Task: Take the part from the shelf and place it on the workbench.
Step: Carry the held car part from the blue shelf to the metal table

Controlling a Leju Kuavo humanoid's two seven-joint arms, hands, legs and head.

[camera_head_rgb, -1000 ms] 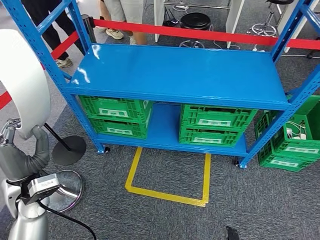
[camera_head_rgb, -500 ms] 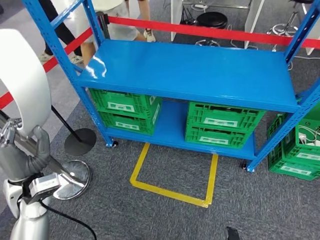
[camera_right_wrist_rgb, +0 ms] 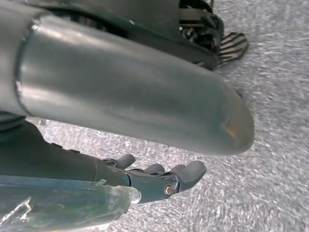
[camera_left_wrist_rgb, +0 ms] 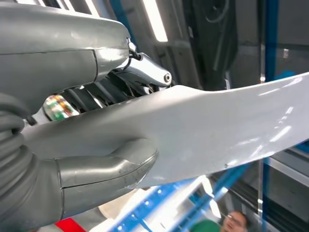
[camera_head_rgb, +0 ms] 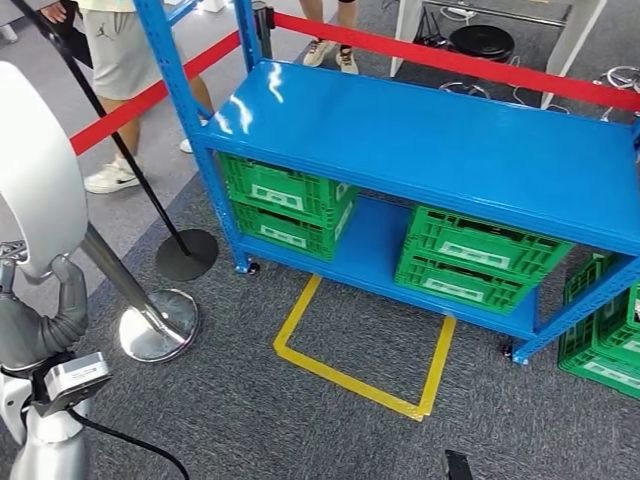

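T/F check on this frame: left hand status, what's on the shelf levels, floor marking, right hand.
1. The left hand holds a large white part. True.
2. The top shelf carries two green crates. False: it is bare; the crates sit on the lower shelf.
3. A yellow tape outline marks the floor before the rack. True.
4. The right hand grips a crate. False: it holds nothing, fingers extended above the carpet.

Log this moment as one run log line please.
phase: carrying | left robot hand: grips white curved part | right robot hand: open above carpet | blue shelf: top bare
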